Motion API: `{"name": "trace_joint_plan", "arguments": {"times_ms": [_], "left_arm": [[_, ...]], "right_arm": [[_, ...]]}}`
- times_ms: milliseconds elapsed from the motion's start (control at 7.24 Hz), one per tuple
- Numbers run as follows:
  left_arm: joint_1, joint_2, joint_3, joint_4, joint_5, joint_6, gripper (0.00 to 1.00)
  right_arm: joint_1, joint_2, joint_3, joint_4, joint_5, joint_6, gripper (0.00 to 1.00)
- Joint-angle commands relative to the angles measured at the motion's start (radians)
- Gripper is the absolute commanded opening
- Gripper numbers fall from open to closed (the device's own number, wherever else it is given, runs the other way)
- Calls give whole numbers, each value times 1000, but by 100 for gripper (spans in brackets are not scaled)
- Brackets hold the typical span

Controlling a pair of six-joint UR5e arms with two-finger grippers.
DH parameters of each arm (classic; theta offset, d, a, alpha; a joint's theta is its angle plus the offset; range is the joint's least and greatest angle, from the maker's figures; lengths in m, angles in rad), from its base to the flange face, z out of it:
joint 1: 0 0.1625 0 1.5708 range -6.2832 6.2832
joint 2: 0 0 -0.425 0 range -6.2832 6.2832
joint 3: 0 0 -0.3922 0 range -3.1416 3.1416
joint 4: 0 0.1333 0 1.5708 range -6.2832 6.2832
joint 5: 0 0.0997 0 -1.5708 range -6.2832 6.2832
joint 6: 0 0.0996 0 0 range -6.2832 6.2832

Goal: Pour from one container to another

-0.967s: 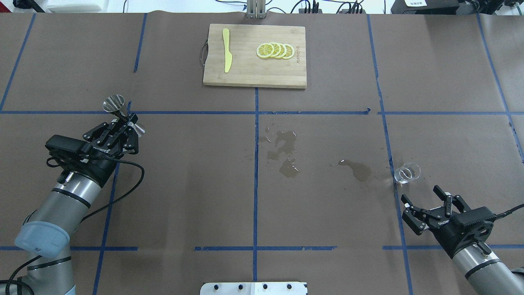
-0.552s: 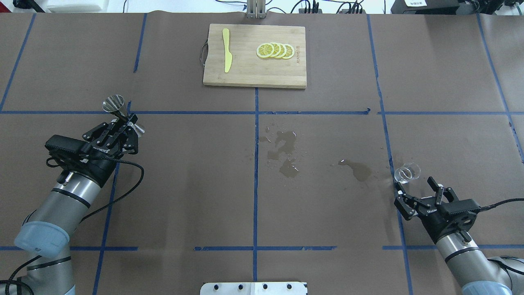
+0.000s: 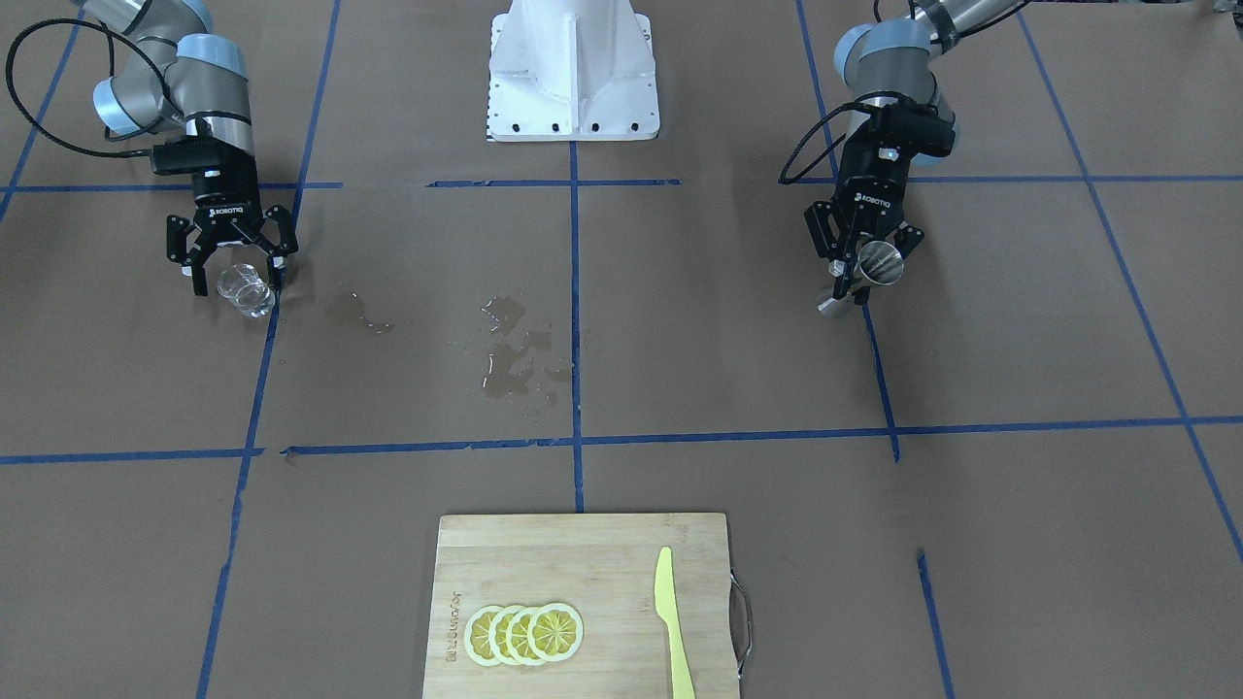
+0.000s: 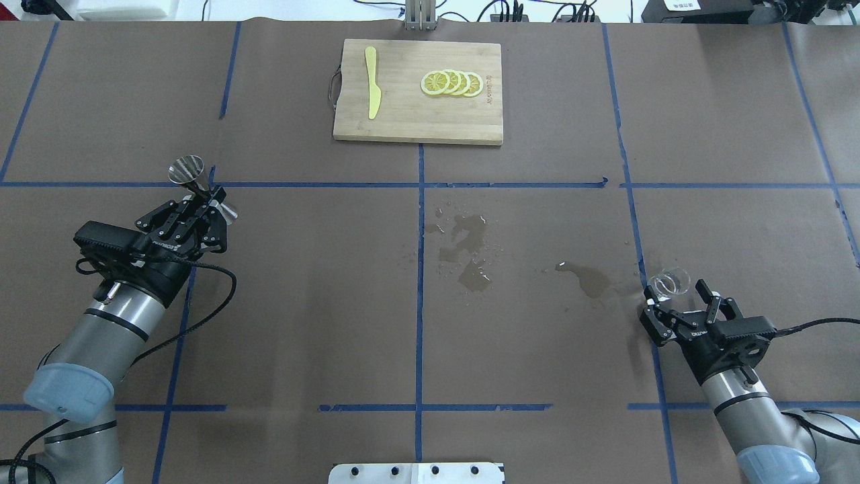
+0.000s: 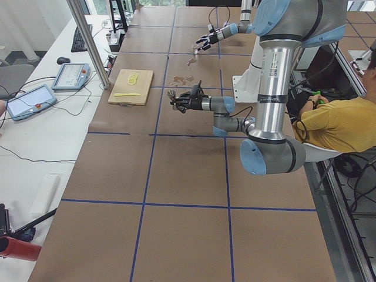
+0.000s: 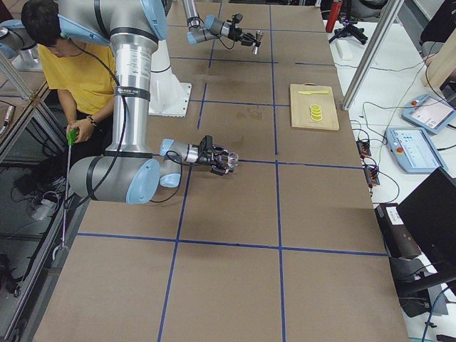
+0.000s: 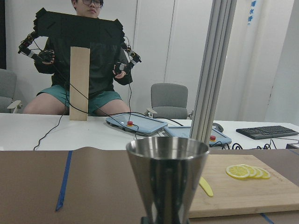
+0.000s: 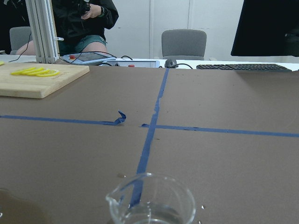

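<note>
Glass tumbler (image 4: 668,282) stands upright on the brown counter (image 4: 322,302), on a blue tape line just beside a wet patch (image 4: 591,279); the right hand (image 4: 673,290) is spread wide around it. Well apart, the left hand (image 4: 211,200) clamps the steel jigger (image 4: 191,171) at its waist, wide cup uppermost

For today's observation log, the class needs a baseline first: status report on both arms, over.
Left gripper shut on jigger. Right gripper open, jaws flanking tumbler, not gripped. Puddles between arms.
</note>
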Motion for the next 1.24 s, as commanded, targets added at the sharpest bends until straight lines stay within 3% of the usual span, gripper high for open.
{"name": "trace_joint_plan", "arguments": {"times_ms": [0, 414, 691, 1105], "left_arm": [[0, -1, -3, -1, 0, 0, 0], [0, -1, -9, -1, 0, 0, 0], [0, 1, -21, -1, 2, 0, 0], [0, 1, -26, -1, 2, -2, 0]], "right_arm": [[11, 24, -22, 0, -5, 2, 97], [9, 25, -24, 0, -52, 1, 94], [8, 25, -30, 0, -77, 2, 85], [5, 28, -36, -2, -87, 2, 84]]}}
